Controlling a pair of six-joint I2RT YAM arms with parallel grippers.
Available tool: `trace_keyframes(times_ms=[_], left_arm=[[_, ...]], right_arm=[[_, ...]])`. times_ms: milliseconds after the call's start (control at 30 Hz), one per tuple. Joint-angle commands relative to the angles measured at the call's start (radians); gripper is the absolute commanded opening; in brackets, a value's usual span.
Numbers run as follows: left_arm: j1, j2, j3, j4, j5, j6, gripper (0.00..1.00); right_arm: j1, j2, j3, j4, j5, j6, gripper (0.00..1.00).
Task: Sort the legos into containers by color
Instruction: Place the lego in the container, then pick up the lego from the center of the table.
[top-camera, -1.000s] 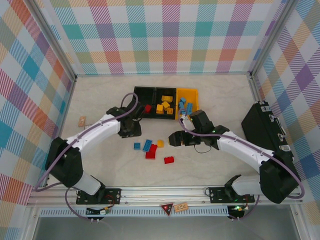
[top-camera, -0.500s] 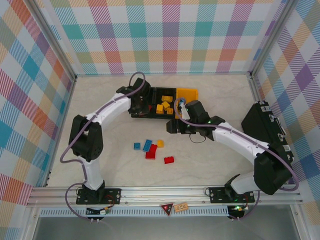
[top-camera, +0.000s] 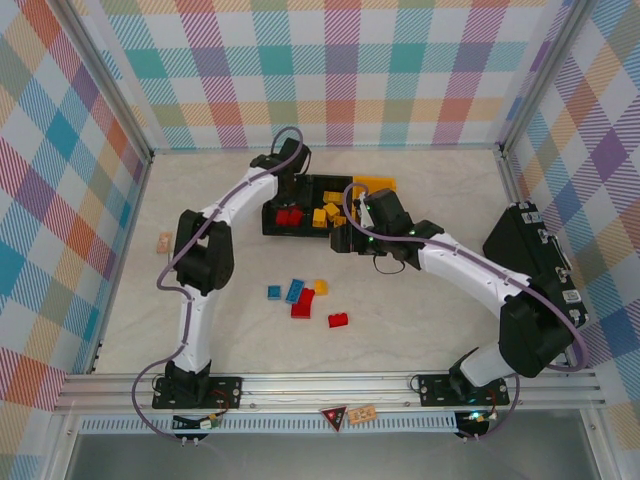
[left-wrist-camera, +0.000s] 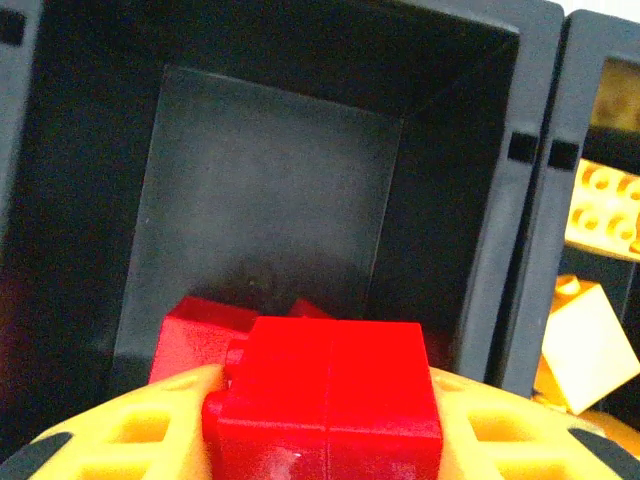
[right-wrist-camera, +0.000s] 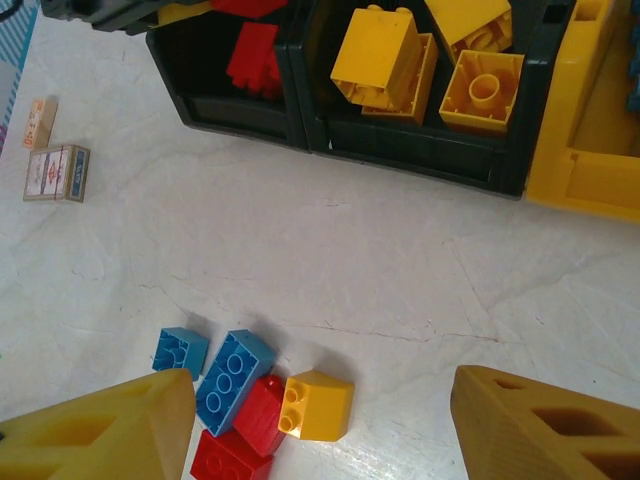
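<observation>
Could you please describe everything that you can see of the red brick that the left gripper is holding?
The red brick looks like glossy moulded plastic. It is blocky, with a faint seam down its near face and a small bump, probably a stud, at its upper left. It sits roughly level, clamped between the yellow fingers of the left gripper. It hangs over the left black bin, where a second red brick lies just behind it.

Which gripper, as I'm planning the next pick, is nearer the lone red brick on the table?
Right. The right gripper hovers beyond the lone red brick, short of the bins; the left gripper is farther back, over the left black bin.
</observation>
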Motion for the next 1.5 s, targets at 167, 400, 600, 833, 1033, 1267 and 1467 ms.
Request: trace_keyframes(times_ms=[167,400,600,833,1033,1267,1467], left_arm=[[0.032,0.094,0.146,-0.07,-0.031,0.012,0.4],[0.039,0.133,0.198,-0.085,-0.039,0.014,0.55],[0.037,0.092,0.179,-0.08,-0.018,0.012,0.6],[0.012,-0.088,-0.016,-0.002,0.023,0.024,0.6],[-0.014,-0.228,-0.19,0.036,0.069,0.038,0.6],[-0.046,-0.343,-0.344,0.056,0.105,0.048,0.6],[-0.103,-0.412,-0.45,0.047,0.156,0.076,0.6]], right_arm=[[-0.005,-0.016,-0.002,-0.024,0.019,0.013,0.69],[-0.005,-0.031,-0.006,-0.035,0.023,0.014,0.69],[-0.005,-0.038,-0.012,-0.04,0.025,0.015,0.69],[-0.005,-0.076,-0.054,-0.043,0.027,0.014,0.69],[-0.004,-0.12,-0.099,-0.053,0.021,0.008,0.69],[-0.004,-0.15,-0.137,-0.065,0.015,0.015,0.7],[-0.005,-0.182,-0.171,-0.087,0.004,0.01,0.7]])
